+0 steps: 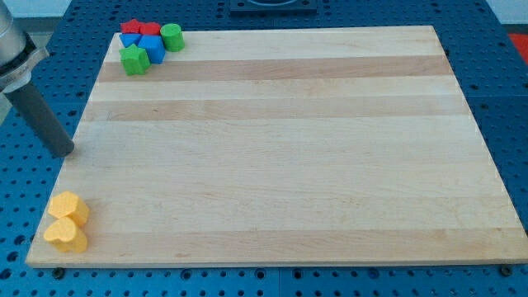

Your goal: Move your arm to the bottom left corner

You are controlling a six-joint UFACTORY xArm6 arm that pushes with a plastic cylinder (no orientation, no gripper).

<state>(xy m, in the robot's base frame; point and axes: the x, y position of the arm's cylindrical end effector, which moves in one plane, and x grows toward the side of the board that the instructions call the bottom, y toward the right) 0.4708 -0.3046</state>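
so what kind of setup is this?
Likely a lab pushing rig: a wooden board on a blue perforated bench, small coloured blocks in its corners, my tip off its left edge.

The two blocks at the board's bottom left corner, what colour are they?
Both are yellow: the upper yellow block and the lower yellow block, seen in the camera view.

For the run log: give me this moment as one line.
tip at board's left edge, touching nothing | two yellow blocks in bottom-left corner, below tip | red, blue, green blocks clustered top left | corner not yet reached
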